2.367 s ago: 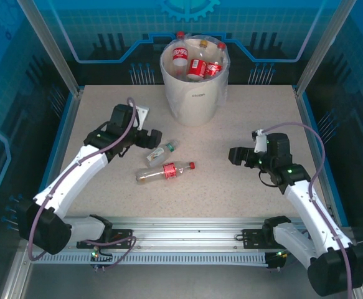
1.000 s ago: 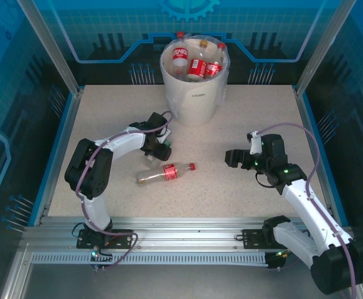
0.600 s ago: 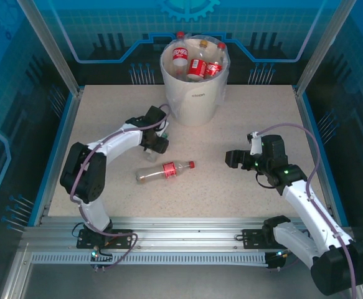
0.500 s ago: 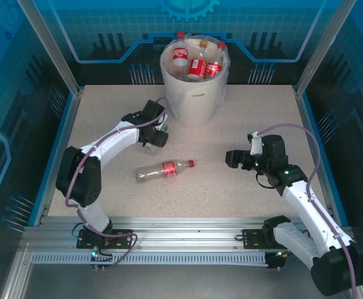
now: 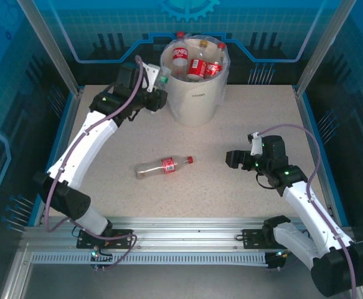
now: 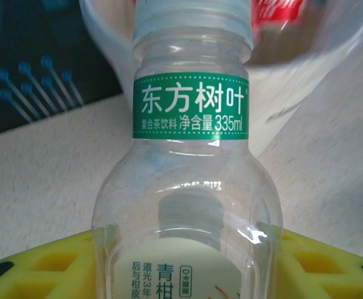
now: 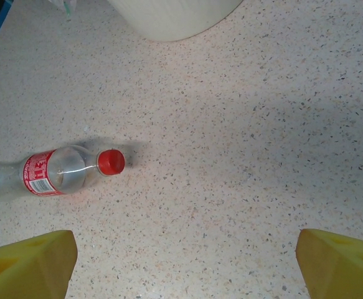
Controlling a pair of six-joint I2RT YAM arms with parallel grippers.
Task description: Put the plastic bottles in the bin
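Between my left fingers (image 6: 44, 265), the green-labelled bottle (image 6: 190, 187) runs off the top and bottom edges, so its cap top and base are cut away. It also hides the inner parts of those fingers. Behind it the bin (image 6: 299, 87) is a blur. My right fingers (image 7: 25, 265) are clipped to two yellow corners. The red-capped bottle (image 7: 56, 171) loses its base at the left edge. From above, the bin's print (image 5: 198, 96) is too small to read.

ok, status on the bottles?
Left gripper shut on green-label bottle, beside bin rim. Right gripper open, above table. One red-cap bottle lying loose. Nothing blocking.
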